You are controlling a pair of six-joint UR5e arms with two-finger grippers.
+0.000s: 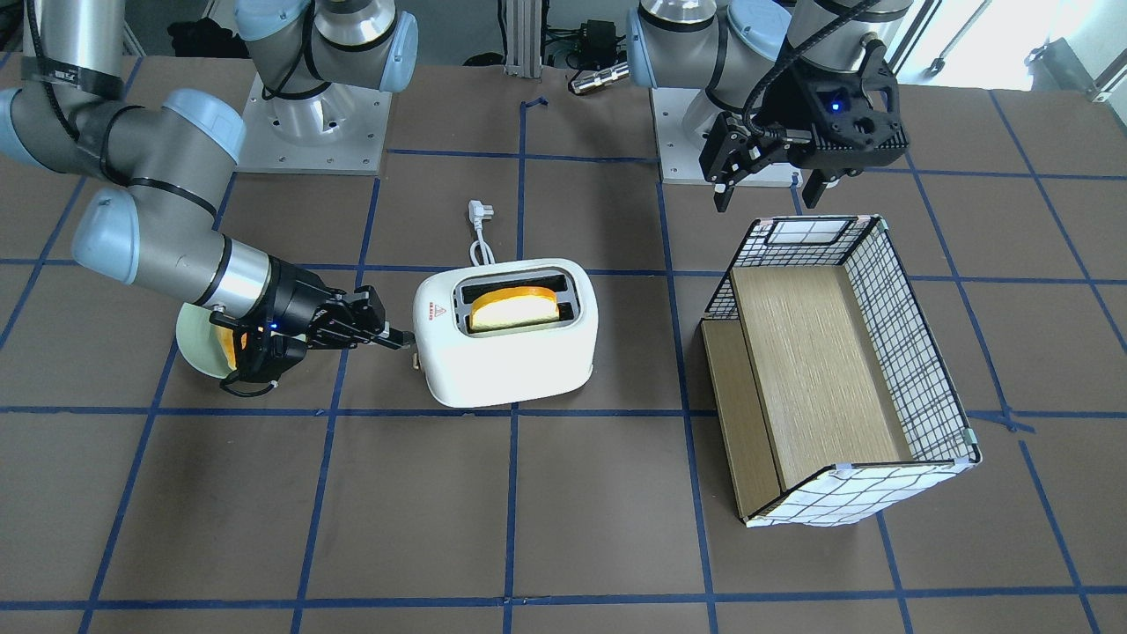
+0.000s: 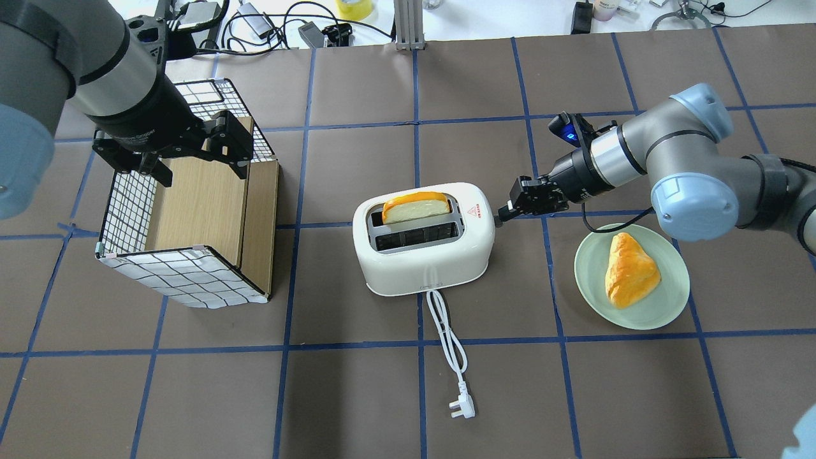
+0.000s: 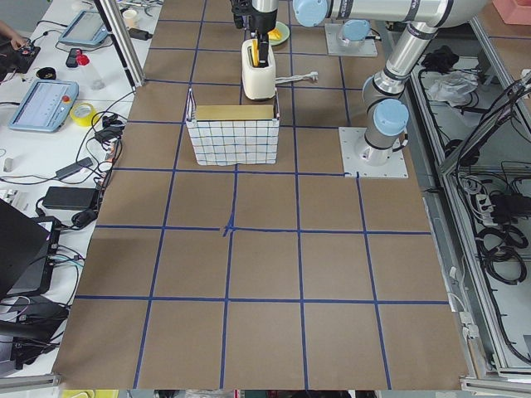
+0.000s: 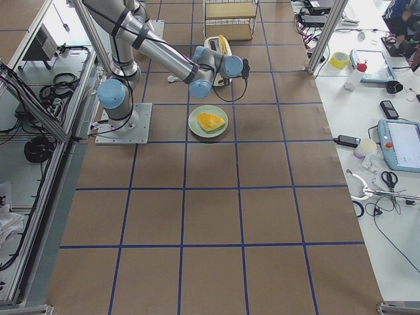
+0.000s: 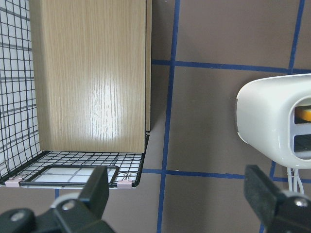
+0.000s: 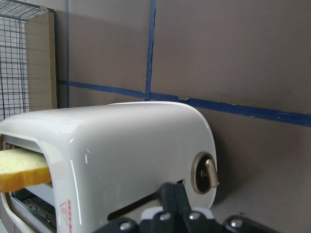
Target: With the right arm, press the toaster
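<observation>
Toaster point(image 2: 424, 239) at mid-table, between wire basket point(image 2: 185, 280) and plate point(image 2: 669, 293). A bread slice point(image 2: 414, 207) stands proud of the far slot, so the press seems not yet made. Right gripper point(image 2: 502, 215), fingers pressed together, meets the toaster's right end; the lever is hidden behind them. Left gripper point(image 1: 766, 195), fingers spread, hangs over the basket.

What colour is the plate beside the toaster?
The plate is pale green; it shows best in the overhead exterior view.
</observation>
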